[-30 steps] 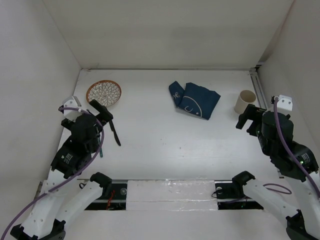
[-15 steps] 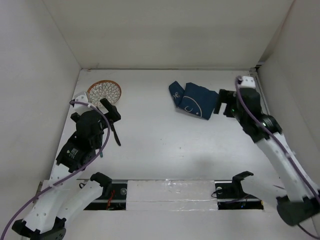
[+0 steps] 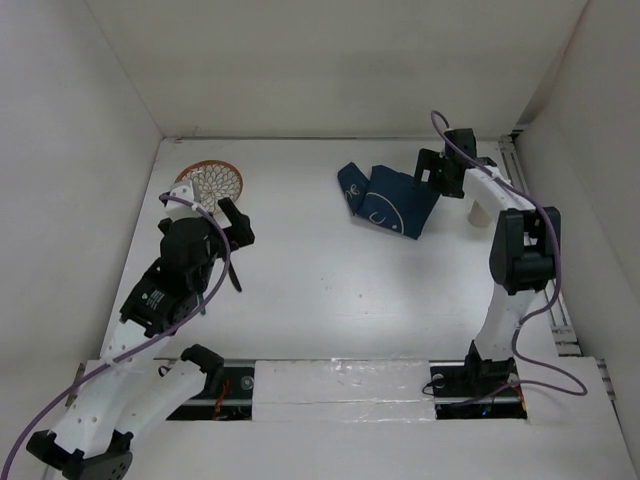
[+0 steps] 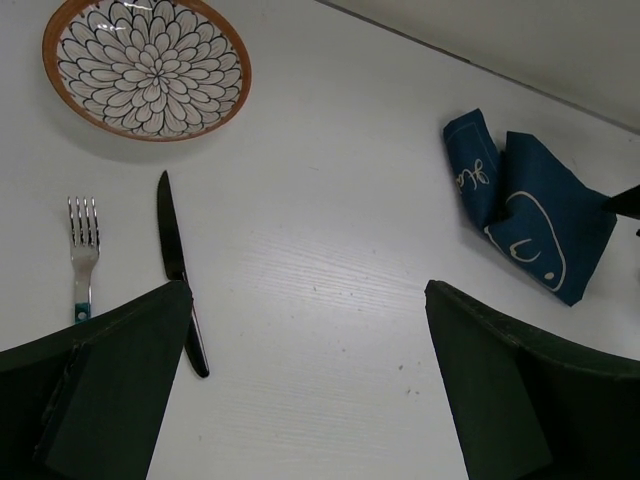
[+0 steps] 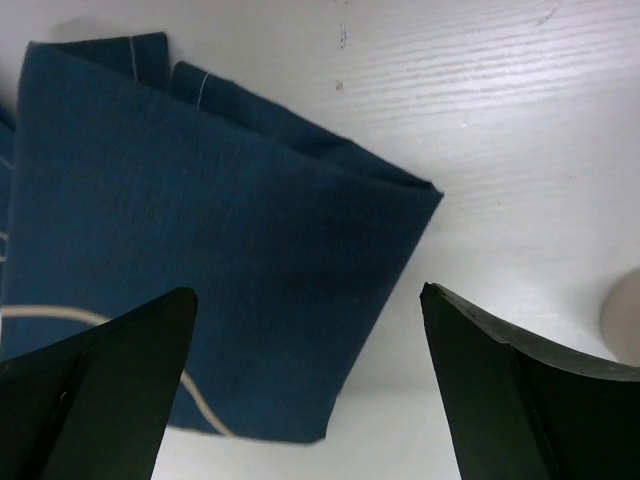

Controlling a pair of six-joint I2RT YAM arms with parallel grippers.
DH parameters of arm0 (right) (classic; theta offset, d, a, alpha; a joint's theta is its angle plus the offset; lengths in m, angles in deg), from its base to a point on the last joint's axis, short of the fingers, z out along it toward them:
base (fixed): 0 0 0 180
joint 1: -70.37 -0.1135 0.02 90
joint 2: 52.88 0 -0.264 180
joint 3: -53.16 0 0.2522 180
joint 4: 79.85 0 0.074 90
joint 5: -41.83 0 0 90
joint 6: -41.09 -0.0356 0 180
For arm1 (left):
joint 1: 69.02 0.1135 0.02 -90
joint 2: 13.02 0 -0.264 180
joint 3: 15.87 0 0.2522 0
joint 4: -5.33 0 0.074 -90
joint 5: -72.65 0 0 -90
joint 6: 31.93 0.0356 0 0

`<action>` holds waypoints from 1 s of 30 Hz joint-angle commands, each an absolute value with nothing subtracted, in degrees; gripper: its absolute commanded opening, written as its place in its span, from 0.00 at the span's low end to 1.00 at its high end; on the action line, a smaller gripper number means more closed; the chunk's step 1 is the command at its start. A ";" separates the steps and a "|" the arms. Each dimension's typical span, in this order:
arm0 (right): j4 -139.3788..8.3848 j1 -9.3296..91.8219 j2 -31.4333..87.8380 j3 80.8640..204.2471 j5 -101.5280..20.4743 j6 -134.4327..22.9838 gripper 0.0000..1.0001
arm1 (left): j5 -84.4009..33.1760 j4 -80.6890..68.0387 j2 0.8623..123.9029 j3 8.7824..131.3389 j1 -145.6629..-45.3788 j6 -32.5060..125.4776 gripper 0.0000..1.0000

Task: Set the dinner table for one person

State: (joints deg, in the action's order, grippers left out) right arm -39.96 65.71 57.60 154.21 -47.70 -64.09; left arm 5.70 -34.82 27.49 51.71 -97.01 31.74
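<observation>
A: Where was the dinner table [image 3: 330, 300] in all this, and what lay on it?

B: It was the white matte surface under both arms, walled on three sides; a folded navy placemat [image 3: 388, 200] with white line drawings lay toward the far right. A flower-patterned plate [image 4: 146, 67] with an orange rim sat in the far left corner.

A: And the cutlery?

B: A fork [image 4: 83, 250] and a dark knife [image 4: 175, 260] lay side by side just nearer than the plate, apart from each other, fork to the left. Both pointed roughly toward the plate.

A: What was the right gripper [image 5: 310, 390] doing?

B: It was stretched out to the far side, above the right-hand corner of the placemat; its fingers were spread wide with the cloth's folded edge between them. Whether they touched the cloth, I could not tell. A pale cup [image 3: 480, 212] stood just right of the placemat, partly hidden behind that arm.

A: And the left gripper [image 4: 310, 400]?

B: Also spread wide and holding nothing; it hung over the left part of the table, near the cutlery (the overhead view showed the arm covering the plate's near edge). The fork's handle ran under its left finger in the wrist view.
</observation>
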 commanded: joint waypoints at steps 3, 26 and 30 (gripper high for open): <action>-41.92 67.47 62.60 161.13 -44.21 -64.99 1.00 | 3.48 -31.90 26.62 51.33 -96.88 33.28 1.00; -43.32 65.89 69.12 166.60 -37.89 -65.70 0.01 | 1.28 -31.37 27.67 51.33 -96.88 33.81 1.00; -54.03 63.09 63.50 161.33 -26.84 -63.68 0.00 | 1.28 -31.37 27.67 51.33 -96.88 34.33 1.00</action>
